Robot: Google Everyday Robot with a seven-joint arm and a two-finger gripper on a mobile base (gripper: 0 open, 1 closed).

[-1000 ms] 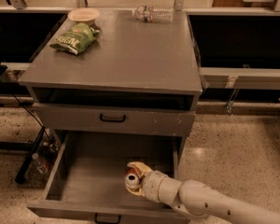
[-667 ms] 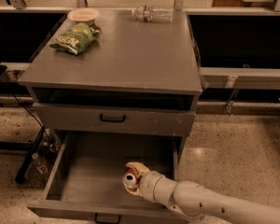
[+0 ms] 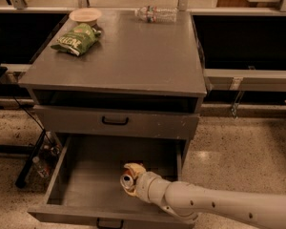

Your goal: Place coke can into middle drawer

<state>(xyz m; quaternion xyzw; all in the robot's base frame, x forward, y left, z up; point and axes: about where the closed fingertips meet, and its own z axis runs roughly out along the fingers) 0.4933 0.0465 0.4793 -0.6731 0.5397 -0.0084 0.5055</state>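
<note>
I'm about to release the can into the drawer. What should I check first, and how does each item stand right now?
1. Drawer pulled out, tray exposed: ok.
2. Gripper inside the drawer, right of centre, shut on the can: ok.
3. Can apart from the drawer's walls and front rim: ok.
4. Can upright: not ok. It is tilted, with its silver top facing the camera.
5. Can resting on the tray floor: cannot tell, since the gripper hides its base.
6. Upper drawer shut, so it is not over the arm's way out: ok.
</note>
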